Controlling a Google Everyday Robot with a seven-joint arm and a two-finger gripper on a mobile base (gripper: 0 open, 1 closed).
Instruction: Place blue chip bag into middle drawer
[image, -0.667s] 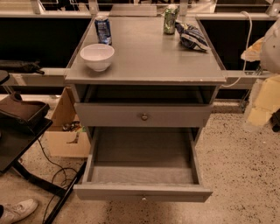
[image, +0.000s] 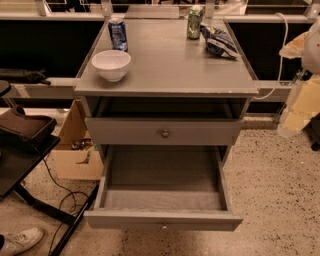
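The blue chip bag lies crinkled on the grey counter at its back right, beside a green can. The middle drawer is the lower of the two drawer fronts. It is pulled fully out and its plain grey inside holds nothing. The drawer above it is partly open and has a small knob. My gripper shows as a pale blurred shape at the right edge of the view. It is right of the cabinet, above counter height, and well apart from the bag.
A white bowl and a blue-and-white can stand on the counter's left side. A cardboard box sits on the floor to the left of the cabinet. A black stand with cables is further left. A shoe is at the bottom left.
My arm at the right edge has shifted slightly. The bag, the cans, the bowl and both drawers have not moved.
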